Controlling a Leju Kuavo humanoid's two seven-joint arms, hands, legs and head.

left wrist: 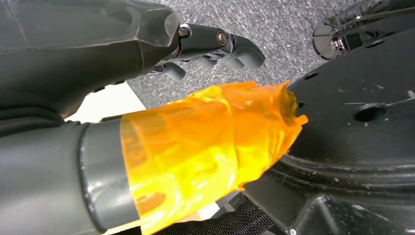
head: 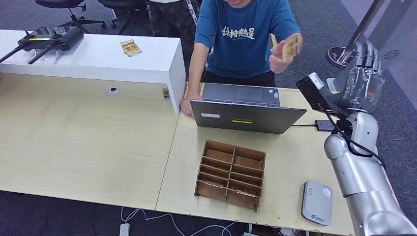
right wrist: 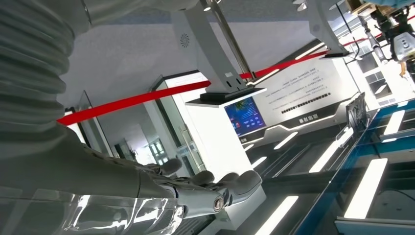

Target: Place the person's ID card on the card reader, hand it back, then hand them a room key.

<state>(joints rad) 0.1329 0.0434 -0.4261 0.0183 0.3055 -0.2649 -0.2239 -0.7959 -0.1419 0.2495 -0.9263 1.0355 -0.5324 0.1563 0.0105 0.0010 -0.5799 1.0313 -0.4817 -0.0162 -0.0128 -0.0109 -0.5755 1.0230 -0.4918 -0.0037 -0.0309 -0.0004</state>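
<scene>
While the person's hand [head: 282, 54] held a card [head: 290, 47] aloft, my raised right robot hand [head: 361, 81] was empty, fingers extended, so I judged the card reader [head: 316, 202] step undone.

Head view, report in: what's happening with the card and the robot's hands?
Right hand raised, open, empty. Card held up in person's hand. Card reader bare. Laptop sits between.
</scene>
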